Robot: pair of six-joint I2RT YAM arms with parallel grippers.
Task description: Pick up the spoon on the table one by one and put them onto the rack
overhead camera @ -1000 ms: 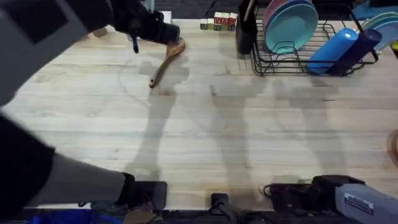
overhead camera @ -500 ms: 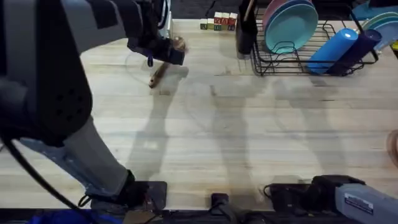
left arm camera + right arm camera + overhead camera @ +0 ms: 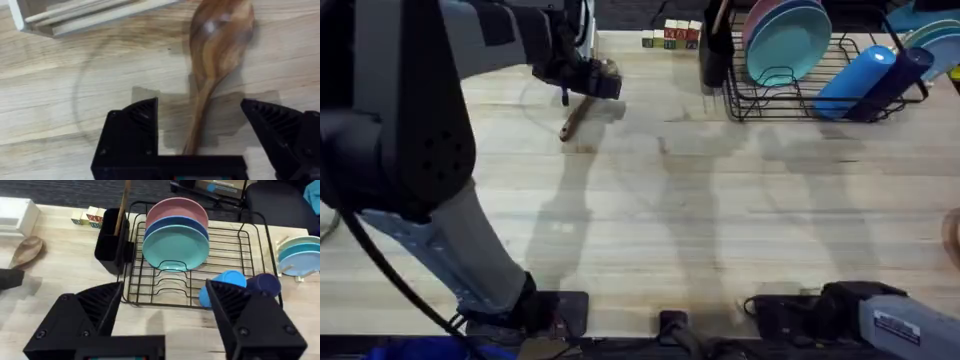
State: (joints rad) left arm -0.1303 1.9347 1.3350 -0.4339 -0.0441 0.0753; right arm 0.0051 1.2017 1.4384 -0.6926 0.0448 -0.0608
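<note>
Looking down from overhead, the spoon (image 3: 582, 108) is seen at the upper left of the frame, lying on the table (image 3: 720, 220), with its handle running down-left and its bowl hidden beneath the left gripper (image 3: 588, 80), which hangs right over that end. The rack (image 3: 820, 85) stands at the upper right, well apart from the spoon, with a black cup (image 3: 714, 50) at its left end where another handle is already lodged. From the left wrist, the spoon (image 3: 212, 70) is shown running from its glossy bowl at the upper right down between the two black fingers (image 3: 135, 130), which stand spread wide on either side of the slim handle and touch nothing. A stiff, light wooden piece is judged here, smooth and probably a little slippery; the narrow neck just below the bowl is judged the best place to be pinched, since the broad bowl would be harder to span. From the right wrist, the rack (image 3: 220, 270) is seen at the centre, plates standing in it, and the right gripper (image 3: 165, 315) is held open and empty at the bottom of the frame.
</note>
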